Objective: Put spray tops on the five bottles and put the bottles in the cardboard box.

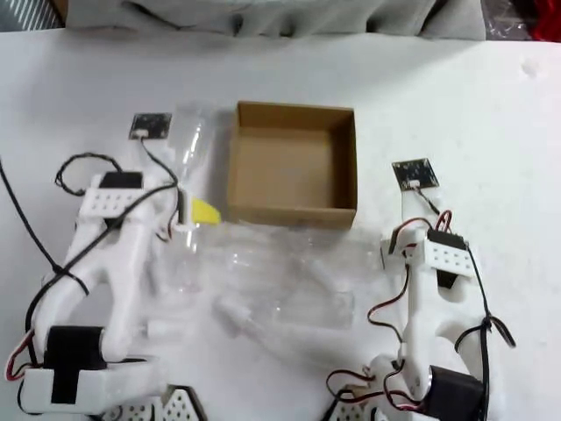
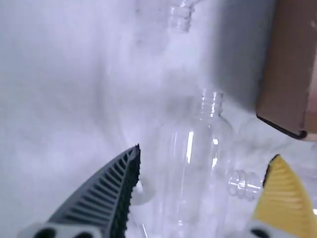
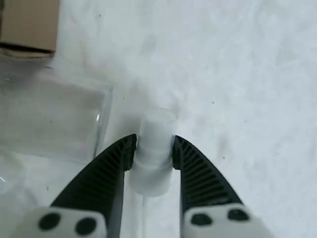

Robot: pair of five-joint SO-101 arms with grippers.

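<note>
Right end effector [image 3: 153, 144] is clamped on a white spray top [image 3: 157, 124], down near the bench [image 3: 237, 74]. Left end effector [image 2: 205, 153] hangs wide open over a clear bottle [image 2: 190, 183] lying by the cardboard box [image 1: 294, 167]. Other bottles [image 1: 294, 305] lie on the bench just in front of the box.

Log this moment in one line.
left jaws: open over bottle | right jaws: shut on spray top | box: empty

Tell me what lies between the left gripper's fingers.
A clear bottle with no top lies between them, the left gripper open around it; the left wrist view shows this.
</note>
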